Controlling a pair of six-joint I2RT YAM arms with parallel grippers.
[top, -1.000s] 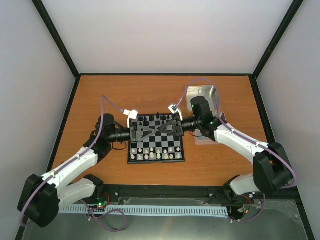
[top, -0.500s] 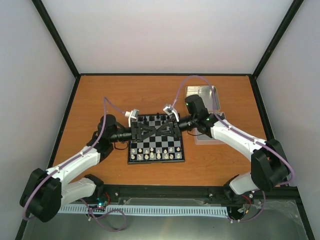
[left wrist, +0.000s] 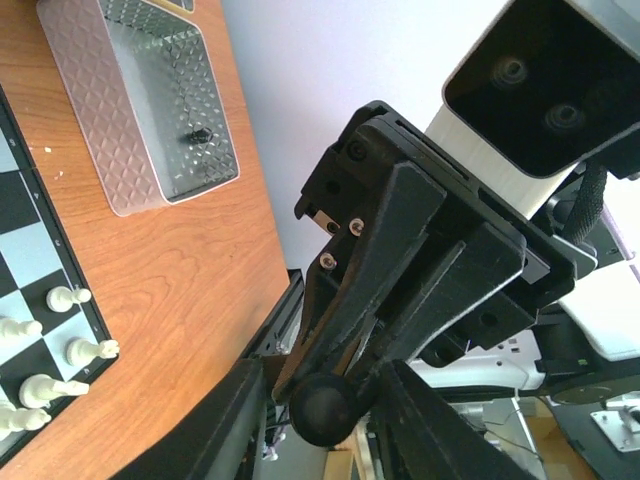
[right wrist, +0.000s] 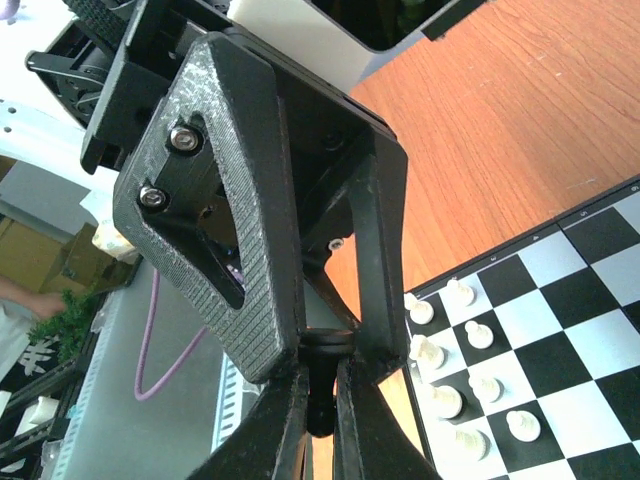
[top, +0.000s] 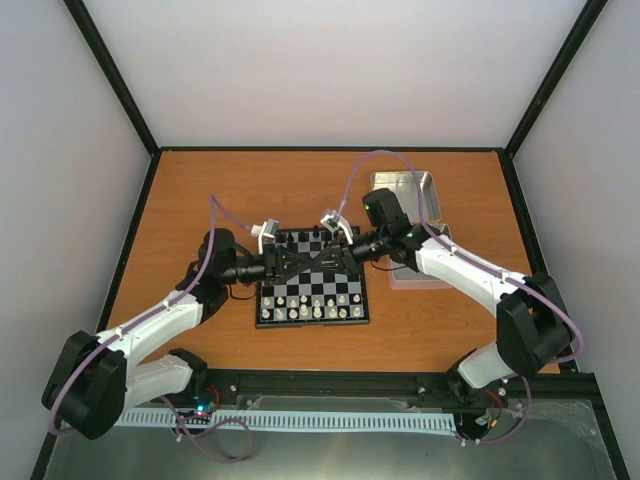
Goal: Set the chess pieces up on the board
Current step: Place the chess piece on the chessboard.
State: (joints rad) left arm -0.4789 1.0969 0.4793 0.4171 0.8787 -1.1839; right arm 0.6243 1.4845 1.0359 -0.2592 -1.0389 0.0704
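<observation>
The board (top: 313, 321) lies at the table's middle, with white pieces (top: 305, 306) along its near rows and black chess pieces (top: 300, 239) along the far row. Both grippers meet above it. My right gripper (right wrist: 320, 405) is shut on the stem of one black chess piece (right wrist: 322, 385) and holds it in the air. My left gripper (left wrist: 325, 395) stands open around that piece's round base (left wrist: 325, 410), one finger on each side, and a small gap shows. In the top view the left gripper (top: 335, 257) and right gripper (top: 295, 262) overlap.
A silver tin (top: 405, 190) stands at the back right. The left wrist view shows the nearer tin part with one black piece (left wrist: 200, 133) inside. A second flat tin part (top: 415, 275) lies under the right forearm. White pieces (right wrist: 440, 350) stand just below the grippers.
Both arms have moved only a little, still joined over the board. The right wrist has shifted left, away from the tin.
</observation>
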